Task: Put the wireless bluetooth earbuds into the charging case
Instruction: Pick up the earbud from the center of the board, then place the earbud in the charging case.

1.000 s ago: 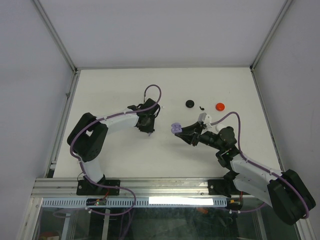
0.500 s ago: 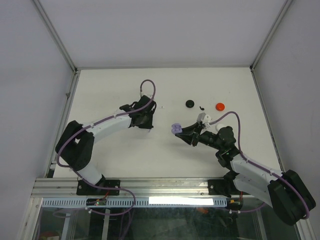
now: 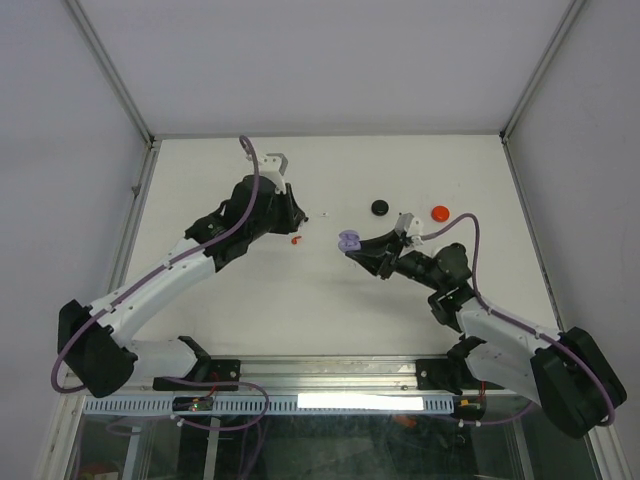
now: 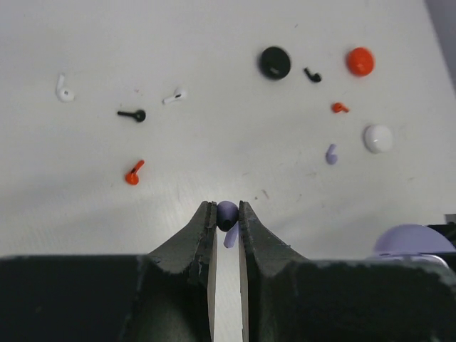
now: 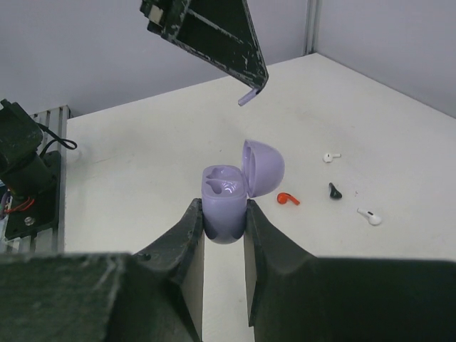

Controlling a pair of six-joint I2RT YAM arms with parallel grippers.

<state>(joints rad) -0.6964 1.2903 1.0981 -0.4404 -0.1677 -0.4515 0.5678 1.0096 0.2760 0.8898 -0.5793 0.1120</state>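
Currently a lavender earbud (image 4: 227, 213) is pinched between the closed fingers of the left hand (image 4: 226, 208), held above the table's (image 4: 228, 142) middle. Nearby, the right hand (image 5: 224, 209) grips the open lavender charging case (image 5: 226, 196). A red earbud (image 4: 132, 173) lies on the table.

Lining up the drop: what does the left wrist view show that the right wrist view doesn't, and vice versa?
Left wrist only: the round black case, the red case and a loose lavender earbud. Right wrist only: both empty sockets of the lavender case standing open in the right claw. Both: the lavender earbud pinched in the left claw.
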